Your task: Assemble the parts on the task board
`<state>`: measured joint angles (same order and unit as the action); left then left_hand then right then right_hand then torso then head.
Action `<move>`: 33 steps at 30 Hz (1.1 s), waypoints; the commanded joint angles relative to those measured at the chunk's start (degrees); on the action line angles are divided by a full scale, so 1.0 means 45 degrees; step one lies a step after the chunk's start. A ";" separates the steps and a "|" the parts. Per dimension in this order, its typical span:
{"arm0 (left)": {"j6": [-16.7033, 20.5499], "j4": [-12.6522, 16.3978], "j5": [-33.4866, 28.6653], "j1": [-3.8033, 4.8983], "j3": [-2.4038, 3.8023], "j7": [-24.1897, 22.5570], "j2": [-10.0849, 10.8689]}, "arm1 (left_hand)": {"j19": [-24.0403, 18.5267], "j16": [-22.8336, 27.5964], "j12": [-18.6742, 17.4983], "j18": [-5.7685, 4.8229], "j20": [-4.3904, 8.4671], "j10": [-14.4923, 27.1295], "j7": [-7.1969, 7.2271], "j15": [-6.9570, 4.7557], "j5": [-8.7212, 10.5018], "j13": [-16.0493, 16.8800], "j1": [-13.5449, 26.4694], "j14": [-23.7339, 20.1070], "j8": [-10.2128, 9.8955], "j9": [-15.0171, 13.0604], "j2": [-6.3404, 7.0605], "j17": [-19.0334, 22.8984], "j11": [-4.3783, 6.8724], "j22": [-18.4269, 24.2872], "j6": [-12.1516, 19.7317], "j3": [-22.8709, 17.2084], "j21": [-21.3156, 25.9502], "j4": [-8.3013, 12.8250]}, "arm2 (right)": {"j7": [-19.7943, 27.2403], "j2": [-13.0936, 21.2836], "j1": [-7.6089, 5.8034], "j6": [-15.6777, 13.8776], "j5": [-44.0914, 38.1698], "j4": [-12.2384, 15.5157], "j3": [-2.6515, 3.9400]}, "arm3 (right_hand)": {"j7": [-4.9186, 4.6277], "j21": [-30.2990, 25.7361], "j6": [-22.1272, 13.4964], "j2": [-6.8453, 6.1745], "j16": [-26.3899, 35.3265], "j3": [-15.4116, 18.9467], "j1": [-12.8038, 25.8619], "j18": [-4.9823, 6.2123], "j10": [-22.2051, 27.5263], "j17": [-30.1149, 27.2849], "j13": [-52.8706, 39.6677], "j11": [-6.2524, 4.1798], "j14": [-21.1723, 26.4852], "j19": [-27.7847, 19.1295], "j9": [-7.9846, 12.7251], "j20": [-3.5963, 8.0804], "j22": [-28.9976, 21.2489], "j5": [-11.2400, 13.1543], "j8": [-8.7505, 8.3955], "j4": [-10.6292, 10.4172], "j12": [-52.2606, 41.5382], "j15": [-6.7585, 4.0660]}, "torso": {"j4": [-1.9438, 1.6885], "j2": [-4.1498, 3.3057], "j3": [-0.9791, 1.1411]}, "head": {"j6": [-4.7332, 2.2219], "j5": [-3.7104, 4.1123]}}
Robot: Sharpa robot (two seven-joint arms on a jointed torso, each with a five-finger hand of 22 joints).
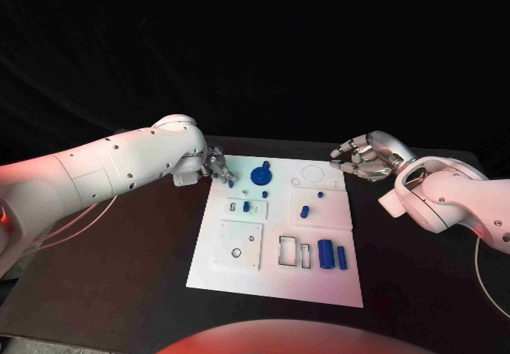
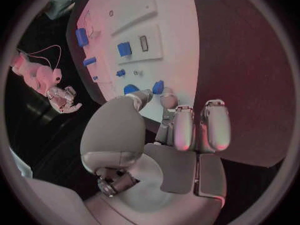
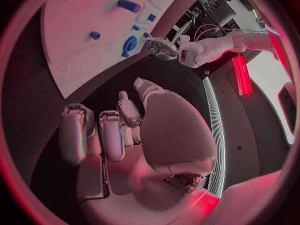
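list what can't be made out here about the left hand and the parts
- Head view: whether the left hand holds a small blue part; it shows right at the fingertips.
- Left wrist view: the thumb hides the blue gear-like part.
- Head view: the small parts are too small to identify.

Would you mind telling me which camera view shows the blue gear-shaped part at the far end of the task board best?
The head view: the blue gear-shaped part lies unobstructed, seen from above. The right wrist view shows it small and slanted; in the left wrist view fingers partly hide it.

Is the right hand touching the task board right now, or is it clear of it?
Apart. In the head view the right hand hangs at the far right corner of the task board, with its fingertips overlapping it in the picture; the right wrist view shows a gap between them.
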<state>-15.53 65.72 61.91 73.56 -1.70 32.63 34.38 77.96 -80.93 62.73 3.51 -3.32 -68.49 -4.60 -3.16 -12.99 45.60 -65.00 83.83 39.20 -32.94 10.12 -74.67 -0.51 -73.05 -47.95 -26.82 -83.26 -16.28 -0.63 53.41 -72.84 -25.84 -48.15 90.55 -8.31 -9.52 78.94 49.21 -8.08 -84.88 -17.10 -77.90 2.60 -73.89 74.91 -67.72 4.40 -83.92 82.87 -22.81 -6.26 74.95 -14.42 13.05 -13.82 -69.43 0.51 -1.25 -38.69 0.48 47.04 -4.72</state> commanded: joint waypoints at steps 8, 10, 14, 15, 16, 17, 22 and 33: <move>-0.0394 -0.0076 -0.0165 0.0007 -0.0041 -0.0130 -0.0077 | 0.0003 0.0052 0.0053 0.0076 -0.0016 0.0023 0.0028 0.0001 -0.0001 0.0015 -0.0154 0.0493 0.0081 0.0016 -0.0017 0.0014 0.0057 -0.0024 -0.0103 -0.0090 0.0056 -0.0003 | -0.0008 -0.0031 0.0025 0.0190 -0.0120 -0.0005 0.0000 | 0.0019 -0.0081 -0.0127 -0.0065 0.0032 -0.0135 0.0018 0.0110 0.0091 0.0725 0.0019 -0.0003 -0.0726 -0.0110 -0.0011 0.0002 0.1575 -0.0078 0.0047 0.0014 0.0070 -0.0081 | 0.0012 -0.0004 -0.0008 | 0.0042 0.0034; -0.0402 -0.0085 -0.0175 0.0006 -0.0046 -0.0135 -0.0085 | 0.0003 0.0052 0.0053 0.0076 -0.0016 0.0023 0.0028 0.0001 -0.0001 0.0015 -0.0154 0.0493 0.0081 0.0016 -0.0017 0.0014 0.0057 -0.0024 -0.0103 -0.0090 0.0056 -0.0003 | -0.0009 -0.0034 0.0026 0.0190 -0.0120 -0.0007 0.0000 | 0.0019 -0.0081 -0.0127 -0.0065 0.0032 -0.0135 0.0018 0.0110 0.0091 0.0725 0.0019 -0.0003 -0.0726 -0.0110 -0.0011 0.0002 0.1575 -0.0078 0.0047 0.0014 0.0070 -0.0081 | 0.0005 -0.0003 -0.0007 | 0.0035 0.0026; -0.0425 -0.0106 -0.0219 0.0006 -0.0054 -0.0148 -0.0103 | 0.0009 0.0050 0.0056 0.0074 -0.0004 0.0023 0.0042 -0.0013 -0.0004 0.0000 -0.0303 0.0494 0.0098 0.0028 -0.0046 0.0010 0.0072 -0.0034 -0.0108 -0.0209 0.0055 0.0015 | -0.0010 -0.0040 0.0026 0.0192 -0.0120 -0.0007 0.0000 | 0.0019 -0.0081 -0.0127 -0.0065 0.0032 -0.0135 0.0018 0.0110 0.0091 0.0725 0.0019 -0.0003 -0.0726 -0.0110 -0.0011 0.0002 0.1575 -0.0078 0.0047 0.0014 0.0070 -0.0081 | 0.0000 -0.0002 -0.0003 | 0.0034 0.0014; -0.0425 -0.0114 -0.0237 0.0006 -0.0056 -0.0154 -0.0108 | 0.0017 0.0049 0.0055 0.0071 0.0002 0.0026 0.0050 -0.0020 -0.0004 -0.0010 -0.0396 0.0494 0.0108 0.0034 -0.0060 0.0008 0.0079 -0.0047 -0.0106 -0.0279 0.0051 0.0036 | -0.0010 -0.0041 0.0027 0.0192 -0.0120 -0.0007 0.0000 | 0.0019 -0.0081 -0.0127 -0.0065 0.0032 -0.0135 0.0018 0.0110 0.0091 0.0725 0.0019 -0.0003 -0.0726 -0.0110 -0.0011 0.0002 0.1575 -0.0078 0.0047 0.0014 0.0070 -0.0081 | -0.0001 -0.0006 -0.0005 | 0.0028 0.0002; -0.0423 -0.0117 -0.0243 0.0006 -0.0056 -0.0156 -0.0109 | 0.0012 0.0049 0.0061 0.0073 0.0008 0.0022 0.0057 -0.0028 -0.0005 -0.0009 -0.0489 0.0494 0.0116 0.0039 -0.0080 0.0010 0.0086 -0.0041 -0.0102 -0.0350 0.0055 0.0063 | -0.0011 -0.0042 0.0027 0.0193 -0.0120 -0.0007 0.0000 | 0.0019 -0.0081 -0.0127 -0.0065 0.0032 -0.0135 0.0018 0.0110 0.0091 0.0725 0.0019 -0.0003 -0.0726 -0.0110 -0.0011 0.0002 0.1575 -0.0078 0.0047 0.0014 0.0070 -0.0081 | -0.0001 -0.0006 -0.0006 | 0.0028 0.0000; -0.0412 -0.0132 -0.0266 0.0006 -0.0058 -0.0168 -0.0114 | 0.0002 0.0052 0.0058 0.0076 0.0014 0.0025 0.0065 -0.0035 -0.0010 -0.0020 -0.0595 0.0493 0.0123 0.0045 -0.0115 0.0014 0.0094 -0.0029 -0.0095 -0.0440 0.0061 0.0092 | -0.0010 -0.0044 0.0027 0.0194 -0.0120 -0.0007 0.0000 | 0.0019 -0.0081 -0.0127 -0.0065 0.0032 -0.0135 0.0018 0.0110 0.0091 0.0725 0.0019 -0.0003 -0.0726 -0.0110 -0.0011 0.0002 0.1575 -0.0078 0.0047 0.0014 0.0070 -0.0081 | 0.0000 -0.0008 -0.0007 | 0.0034 -0.0012; -0.0312 -0.0179 -0.0383 0.0006 -0.0062 -0.0231 -0.0120 | 0.0015 0.0054 0.0009 0.0071 0.0057 0.0066 0.0094 -0.0083 0.0042 -0.0114 -0.1503 0.0493 0.0191 0.0072 -0.0313 0.0017 0.0134 -0.0061 0.0047 -0.1603 0.0059 0.0583 | -0.0011 -0.0048 0.0027 0.0200 -0.0120 -0.0011 0.0000 | 0.0019 -0.0081 -0.0127 -0.0065 0.0032 -0.0135 0.0018 0.0110 0.0091 0.0725 0.0019 -0.0003 -0.0726 -0.0110 -0.0011 0.0002 0.1575 -0.0078 0.0047 0.0014 0.0070 -0.0081 | 0.0012 -0.0002 -0.0006 | 0.0050 -0.0030; 0.0055 -0.0154 -0.0609 0.0006 -0.0069 -0.0451 -0.0050 | 0.0093 0.0041 0.0014 0.0048 0.0049 -0.0072 -0.0053 -0.0011 0.0054 -0.0169 -0.1437 0.0496 0.0883 -0.0283 -0.0039 0.0004 0.0059 -0.0237 0.0313 -0.5028 -0.0026 0.2255 | -0.0031 -0.0054 0.0027 0.0248 -0.0120 -0.0019 0.0000 | 0.0019 -0.0081 -0.0127 -0.0065 0.0032 -0.0135 0.0018 0.0110 0.0091 0.0725 0.0019 -0.0003 -0.0726 -0.0110 -0.0011 0.0002 0.1575 -0.0078 0.0047 0.0014 0.0070 -0.0081 | -0.0005 0.0007 0.0002 | 0.0071 -0.0053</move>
<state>-15.97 64.89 60.22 73.57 -2.02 31.66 34.14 78.02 -80.93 62.73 3.51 -3.26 -68.29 -5.02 -3.16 -12.38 44.74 -72.38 83.83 43.00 -32.51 9.83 -74.67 -0.31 -74.08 -46.67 -40.50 -83.26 -14.80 -0.71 53.22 -72.76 -25.71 -48.15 90.46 -8.30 -9.31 78.94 49.01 -8.08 -84.87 -17.49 -77.90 2.60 -73.89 74.90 -67.72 4.40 -83.92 82.87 -22.81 -6.26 74.93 -14.42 13.05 -13.74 -69.43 0.51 -1.23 -38.70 0.46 47.37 -4.93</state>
